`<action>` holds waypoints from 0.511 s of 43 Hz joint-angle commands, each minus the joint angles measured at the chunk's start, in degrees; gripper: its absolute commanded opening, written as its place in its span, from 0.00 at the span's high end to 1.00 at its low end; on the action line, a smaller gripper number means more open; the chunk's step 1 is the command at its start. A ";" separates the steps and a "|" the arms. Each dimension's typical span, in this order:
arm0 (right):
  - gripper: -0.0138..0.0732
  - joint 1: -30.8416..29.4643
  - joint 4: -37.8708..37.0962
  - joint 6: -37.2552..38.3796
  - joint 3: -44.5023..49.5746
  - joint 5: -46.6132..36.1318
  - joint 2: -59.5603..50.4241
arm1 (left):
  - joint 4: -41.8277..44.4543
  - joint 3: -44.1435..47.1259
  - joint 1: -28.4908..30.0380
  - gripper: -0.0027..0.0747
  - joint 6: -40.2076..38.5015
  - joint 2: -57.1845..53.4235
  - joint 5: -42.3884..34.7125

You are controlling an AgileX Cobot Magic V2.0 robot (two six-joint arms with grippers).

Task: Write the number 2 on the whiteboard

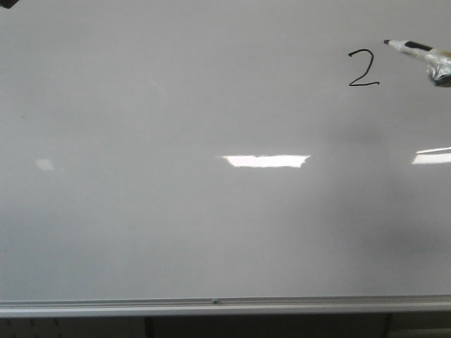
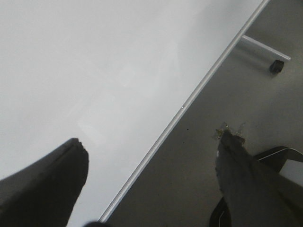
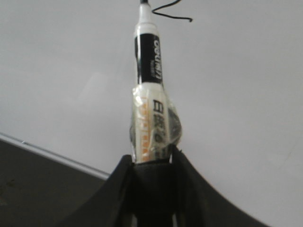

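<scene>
Front view: number 2 (image 1: 364, 69) near whiteboard's (image 1: 211, 232) right edge.

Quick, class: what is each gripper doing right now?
Left gripper: open, holding nothing.
Right gripper: closed on the marker.

The whiteboard (image 1: 211, 211) looks smooth and glossy, mirroring bright lights. A brushed silver metal strip (image 1: 211, 305) edges it at 6 o'clock. The marker (image 3: 149, 56) has a shiny plastic barrel, wrapped lower down in crinkled, clear glossy tape (image 3: 154, 125). The right tool (image 3: 150, 163) looks like matt black plastic.
</scene>
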 commanded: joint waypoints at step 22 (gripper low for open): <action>0.82 18.78 5.88 -18.60 -8.95 31.95 -7.50 | -7.80 -6.84 -20.49 0.28 10.10 7.95 -0.49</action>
